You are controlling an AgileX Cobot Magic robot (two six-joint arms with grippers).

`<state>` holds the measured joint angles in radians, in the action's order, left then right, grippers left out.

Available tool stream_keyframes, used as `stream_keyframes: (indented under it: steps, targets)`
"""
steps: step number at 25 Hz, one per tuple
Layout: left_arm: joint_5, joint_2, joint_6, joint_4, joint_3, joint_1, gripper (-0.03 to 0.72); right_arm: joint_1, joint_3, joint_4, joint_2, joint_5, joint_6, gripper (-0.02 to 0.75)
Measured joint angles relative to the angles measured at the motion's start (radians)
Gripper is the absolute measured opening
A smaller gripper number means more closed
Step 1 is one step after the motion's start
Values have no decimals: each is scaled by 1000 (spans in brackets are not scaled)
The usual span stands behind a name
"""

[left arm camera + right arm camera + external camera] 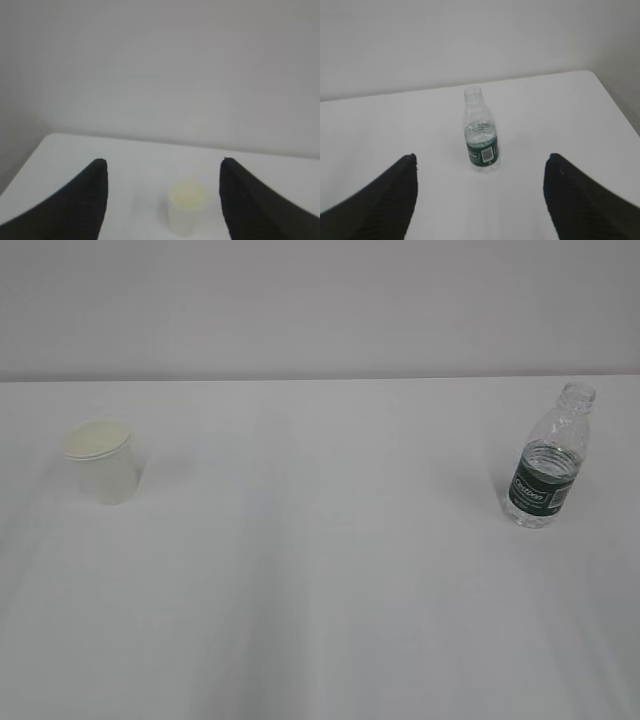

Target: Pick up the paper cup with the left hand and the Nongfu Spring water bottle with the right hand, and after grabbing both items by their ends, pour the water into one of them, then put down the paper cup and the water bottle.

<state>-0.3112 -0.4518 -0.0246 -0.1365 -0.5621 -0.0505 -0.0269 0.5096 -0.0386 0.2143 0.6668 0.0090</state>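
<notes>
From the exterior view, neither of my claws showed at all. The paper cup [101,461] stood upright far to the left on the white table [320,620], and the Nongfu Spring water bottle [548,457] stood upright far to the right, the two well apart. That spacing suited me, I judged: one thing for each arm, with bare table between for the pouring. The bottle's neck was capless, and I could make out what looked like a line of water [548,453] just above the green label; the cup's mouth showed only a pale cream disc, and I could not tell whether anything lay inside.

Through my left wrist view, my left hand [162,167] had its two dark fingers [82,205] spread wide, nothing between them. The cup [186,207] sat ahead in the gap, nearer my right-side finger and apart from both, so I was lined up but not yet around it. Its inside looked pale yellowish; contents unclear.

Through my right wrist view, my right hand [481,157] was likewise wide and empty. The bottle [481,131] stood ahead, centred in the opening, touching neither finger. It looked filled to roughly above its label.
</notes>
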Motion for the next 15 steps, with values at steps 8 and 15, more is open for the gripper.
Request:
stream_keyframes:
  steps: [8, 15]
  targets:
    - [119, -182, 0, 8, 0, 51, 504, 0, 2, -59, 159, -293, -51, 587]
    - [263, -347, 0, 9, 0, 103, 503, 0, 2, -66, 308, -421, -52, 594]
